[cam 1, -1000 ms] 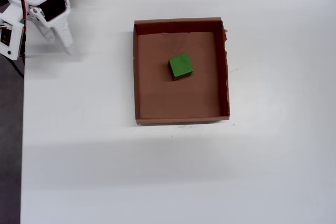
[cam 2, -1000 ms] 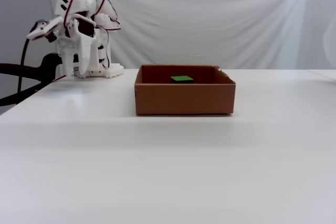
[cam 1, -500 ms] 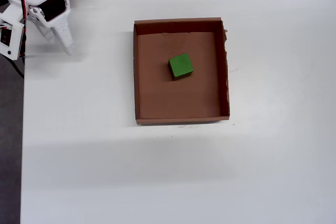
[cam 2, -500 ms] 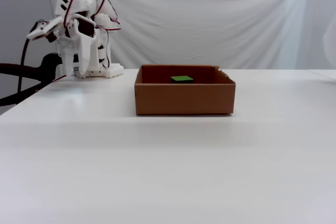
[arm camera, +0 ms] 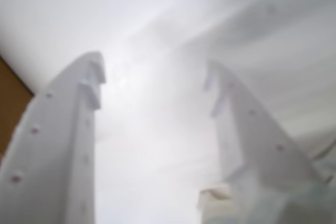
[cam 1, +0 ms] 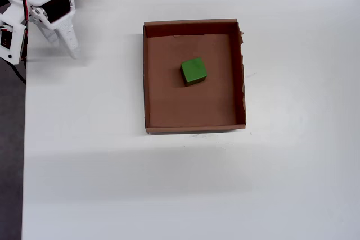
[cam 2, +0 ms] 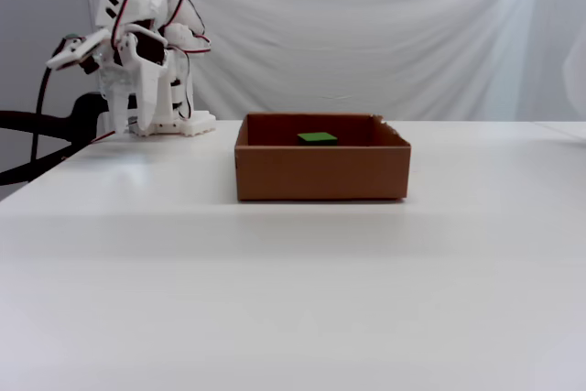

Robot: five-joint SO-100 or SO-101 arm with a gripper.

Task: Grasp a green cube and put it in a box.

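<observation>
The green cube [cam 1: 193, 71] lies inside the box [cam 1: 145, 88], a little above the middle of its floor. In the fixed view only the top face of the green cube [cam 2: 318, 138] shows over the wall of the brown box [cam 2: 320, 173]. My gripper [cam 1: 63, 48] hangs at the far left of the table, well away from the box, pointing down in the fixed view [cam 2: 128, 125]. Seen from the wrist, the gripper [arm camera: 155, 66] is open, with only white table between its fingers, and a sliver of the box [arm camera: 9, 103] shows at the left edge.
The white arm base [cam 2: 169, 121] stands at the back left corner. The table's left edge [cam 1: 23, 139] runs close to the gripper, with dark floor beyond. A white cloth [cam 2: 366, 34] hangs behind the table. A black object [cam 2: 46, 125] juts in at the left.
</observation>
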